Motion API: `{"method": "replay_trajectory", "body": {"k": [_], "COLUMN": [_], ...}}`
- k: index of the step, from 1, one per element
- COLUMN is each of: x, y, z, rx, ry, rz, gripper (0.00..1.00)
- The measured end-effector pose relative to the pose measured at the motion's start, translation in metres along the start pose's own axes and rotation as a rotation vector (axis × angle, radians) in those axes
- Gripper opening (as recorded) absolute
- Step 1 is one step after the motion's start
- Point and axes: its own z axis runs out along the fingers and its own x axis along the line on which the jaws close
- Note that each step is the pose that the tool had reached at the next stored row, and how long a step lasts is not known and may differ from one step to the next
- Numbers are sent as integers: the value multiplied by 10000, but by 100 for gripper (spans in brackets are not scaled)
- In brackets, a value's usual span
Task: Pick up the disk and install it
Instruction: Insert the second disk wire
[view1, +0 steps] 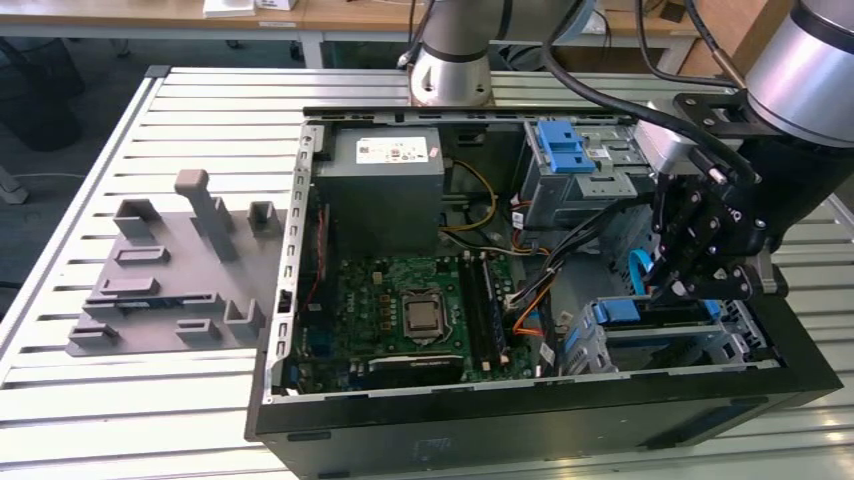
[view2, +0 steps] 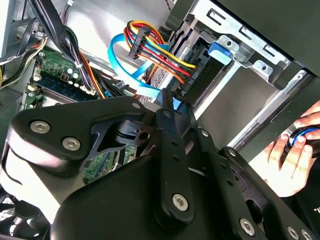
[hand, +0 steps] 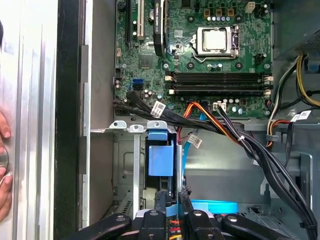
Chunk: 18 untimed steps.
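A motherboard (hand: 200, 60) is lying flat in the open case (view1: 534, 425), well beyond the fingers. Black cables (hand: 250, 145) are running between the fingers and the board. A blue latch (hand: 161, 157) is sitting just ahead of the fingertips. A grey fixture (view1: 167, 270) is resting on the table (view1: 80, 400), well apart.

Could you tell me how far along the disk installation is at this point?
Done: pick-up looks complete, since the disk, blue rail showing, already sits in the metal drive cage inside the computer case. In hand: the gripper hangs right at its edge. Left: I cannot tell whether it is fully seated, so final seating may remain.
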Motion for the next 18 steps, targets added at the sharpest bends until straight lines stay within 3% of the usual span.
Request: {"method": "replay_trajectory", "body": {"k": [8, 18], "x": [2, 10], "y": [-9, -19], "z": [21, 11], "rx": [0, 1], "ry": [-59, -78], "rz": [-3, -3], "gripper": [25, 25]}}
